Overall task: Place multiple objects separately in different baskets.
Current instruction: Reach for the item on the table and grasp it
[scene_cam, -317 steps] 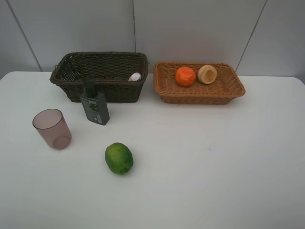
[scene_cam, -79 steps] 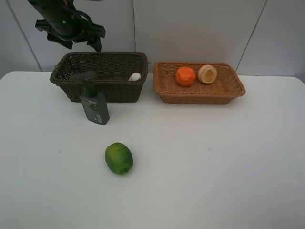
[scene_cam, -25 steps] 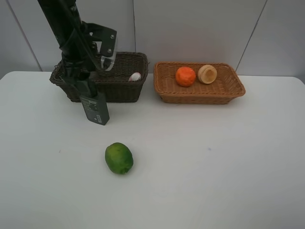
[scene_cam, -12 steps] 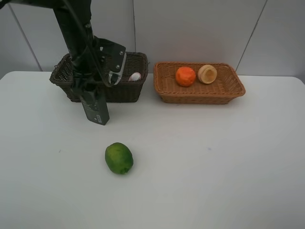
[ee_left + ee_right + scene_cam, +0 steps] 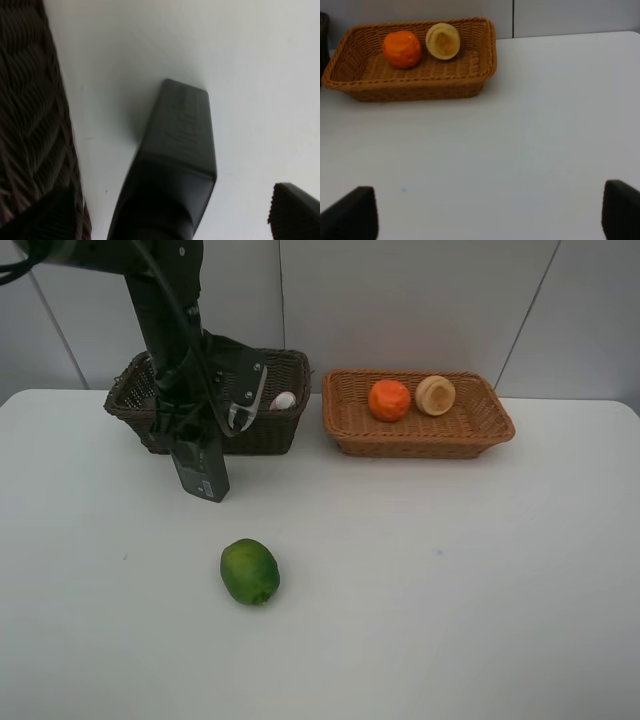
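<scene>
- Left claw is standing fully spread and gripping nothing. Its fingers are straddling the top of the dark green flat-sided plastic pump bottle, and the wrist view shows no contact on either side.
- The bottle is standing on the white table, just in front of the deep dark brown wicker basket, near that basket's left-arm end.
- One finger is hanging close to the basket's front weave.
- Step in hand, by judgement: gripping the bottle for the lift into the dark basket.
- Doing it well probably means:
  - sinking lower so the pads meet the body, not the thin pump neck;
  - centring before closing, so the bottle is not tipping;
  - keeping the basket-side finger off the weave;
  - lifting above the rim before crossing it.
- Inside the dark basket a white egg-like object is showing.
- Right claw is also gaping wide and empty, well apart from the dark basket.
- The shallow tan wicker basket is sitting just beside the dark one, holding the round orange and a pale peach-like fruit.
- The green lime is lying well in front of the dark basket, unsorted.
</scene>
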`<state>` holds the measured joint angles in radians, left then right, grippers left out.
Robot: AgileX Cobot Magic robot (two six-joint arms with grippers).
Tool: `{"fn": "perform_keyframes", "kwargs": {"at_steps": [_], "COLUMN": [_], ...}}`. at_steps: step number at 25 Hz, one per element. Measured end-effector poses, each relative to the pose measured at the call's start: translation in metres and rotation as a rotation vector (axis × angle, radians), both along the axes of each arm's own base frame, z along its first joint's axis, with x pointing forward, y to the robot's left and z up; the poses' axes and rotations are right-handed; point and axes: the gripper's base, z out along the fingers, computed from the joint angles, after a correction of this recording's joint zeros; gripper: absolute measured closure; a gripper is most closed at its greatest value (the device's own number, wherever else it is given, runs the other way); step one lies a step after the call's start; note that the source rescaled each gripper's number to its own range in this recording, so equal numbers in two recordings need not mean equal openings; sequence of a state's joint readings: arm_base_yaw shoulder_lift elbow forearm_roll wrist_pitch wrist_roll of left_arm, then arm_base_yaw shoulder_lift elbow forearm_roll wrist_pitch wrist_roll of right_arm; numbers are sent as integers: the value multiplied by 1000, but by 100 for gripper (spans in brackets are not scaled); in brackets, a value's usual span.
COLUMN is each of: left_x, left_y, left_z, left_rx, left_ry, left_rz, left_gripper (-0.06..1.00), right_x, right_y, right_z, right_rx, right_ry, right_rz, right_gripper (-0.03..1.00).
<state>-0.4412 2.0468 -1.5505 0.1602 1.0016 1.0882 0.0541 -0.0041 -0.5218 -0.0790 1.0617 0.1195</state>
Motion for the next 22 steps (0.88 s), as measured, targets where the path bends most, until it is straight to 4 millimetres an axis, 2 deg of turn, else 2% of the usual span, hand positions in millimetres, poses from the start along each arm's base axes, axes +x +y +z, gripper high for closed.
{"fn": "perform_keyframes", "kwargs": {"at_steps": [8, 15, 22], "left_x": [1, 3, 5], "left_y": [-2, 1, 0], "left_z": [-13, -13, -26], "left_rx": [23, 52, 67], "left_ry": [25, 8, 34], "left_rz": [-9, -25, -27], "left_gripper": [-5, -5, -5], "right_x": [0, 0, 0], "right_y": [0, 0, 0], "right_z": [0, 0, 0], "right_rx": [0, 0, 0], "right_ry": [0, 0, 0], "right_rz": [0, 0, 0], "right_gripper": [0, 0, 0]}}
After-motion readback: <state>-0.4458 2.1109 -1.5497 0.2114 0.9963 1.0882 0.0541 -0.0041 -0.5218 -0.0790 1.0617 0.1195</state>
